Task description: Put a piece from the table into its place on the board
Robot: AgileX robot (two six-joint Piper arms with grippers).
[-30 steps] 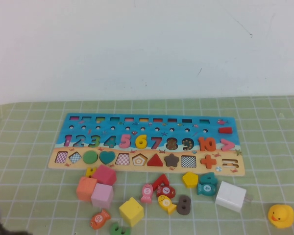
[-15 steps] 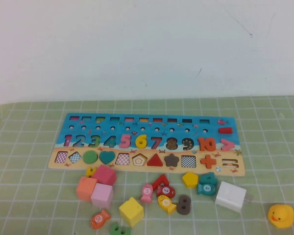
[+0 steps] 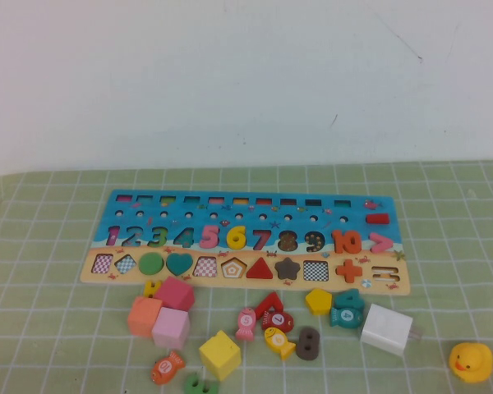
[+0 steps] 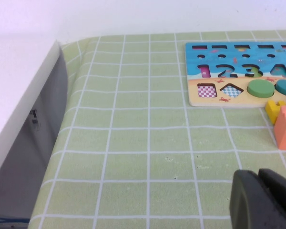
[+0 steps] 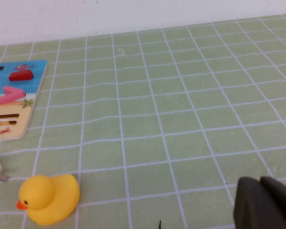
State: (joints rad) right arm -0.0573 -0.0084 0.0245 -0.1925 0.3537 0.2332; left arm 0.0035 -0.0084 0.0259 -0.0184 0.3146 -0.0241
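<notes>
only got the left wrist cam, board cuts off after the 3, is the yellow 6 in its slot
Observer: Yes. The high view shows the yellow 6 seated in the board, between the pink 5 and the 7.
Operator: any arm over the board
Observer: No, the high view shows only a sliver of an arm at its left edge. Your left hand is shut over bare cloth. The right hand, seen only in its own wrist view, is shut above the table near a rubber duck.
Operator: anything loose past that orange block
Observer: Yes, more pieces lie in front of the board, among them a yellow cube.
</notes>
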